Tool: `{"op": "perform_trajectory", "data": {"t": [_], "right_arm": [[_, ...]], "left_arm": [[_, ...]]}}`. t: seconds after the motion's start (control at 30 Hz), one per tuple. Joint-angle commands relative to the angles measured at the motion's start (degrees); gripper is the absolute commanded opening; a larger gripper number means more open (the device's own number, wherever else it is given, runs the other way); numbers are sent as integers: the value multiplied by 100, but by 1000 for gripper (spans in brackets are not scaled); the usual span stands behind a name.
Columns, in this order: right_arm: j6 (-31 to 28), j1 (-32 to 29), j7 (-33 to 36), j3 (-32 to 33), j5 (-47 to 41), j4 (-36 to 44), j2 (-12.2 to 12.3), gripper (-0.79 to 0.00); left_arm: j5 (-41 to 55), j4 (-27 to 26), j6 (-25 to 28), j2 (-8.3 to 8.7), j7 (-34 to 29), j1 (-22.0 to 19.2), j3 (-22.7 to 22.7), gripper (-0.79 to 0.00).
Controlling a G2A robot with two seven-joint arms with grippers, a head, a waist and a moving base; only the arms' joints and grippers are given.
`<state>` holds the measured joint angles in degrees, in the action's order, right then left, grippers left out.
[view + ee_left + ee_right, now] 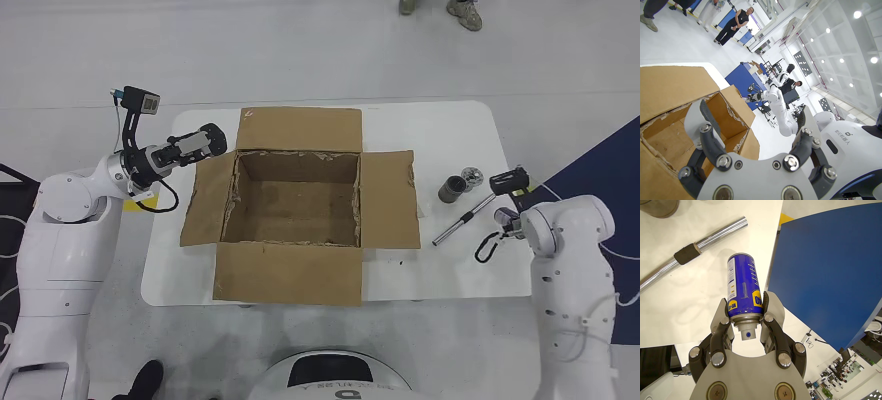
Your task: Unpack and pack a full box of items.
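An open cardboard box sits mid-table with all flaps folded out; its inside looks bare apart from torn paper scraps. My left gripper hovers at the box's far left corner, over the left flap. In the left wrist view this gripper is open and holds nothing, with the box beside it. My right gripper is shut on a blue spray can, gripped near its nozzle end. The can is held by the table's right edge.
A chrome rod with a dark sleeve lies right of the box, close to the can. A dark cylinder and a small shiny metal part stand beyond it. A black loop lies nearer the front. A blue tabletop borders the table.
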<state>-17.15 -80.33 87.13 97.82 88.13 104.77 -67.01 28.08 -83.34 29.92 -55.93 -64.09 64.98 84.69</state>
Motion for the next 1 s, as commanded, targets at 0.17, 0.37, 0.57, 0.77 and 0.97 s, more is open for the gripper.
{"op": "perform_trajectory", "data": {"t": [0.17,0.37,0.57,0.77,0.97], "right_arm": [[-460,-564,-457,-486,645,284,263,-785],[-689,-606,-686,-820,361,167,620,-785],[-648,-622,-645,-1018,-37,302,999,-785],[-611,-625,-610,-847,-1033,459,1352,-785],[-570,-814,-568,-605,-1570,635,1645,-785]], "left_arm": [[0,0,0,0,0,0,0,0],[0,0,0,0,0,0,0,0],[0,0,0,0,0,0,0,0],[0,0,0,0,0,0,0,0],[0,0,0,0,0,0,0,0]]}}
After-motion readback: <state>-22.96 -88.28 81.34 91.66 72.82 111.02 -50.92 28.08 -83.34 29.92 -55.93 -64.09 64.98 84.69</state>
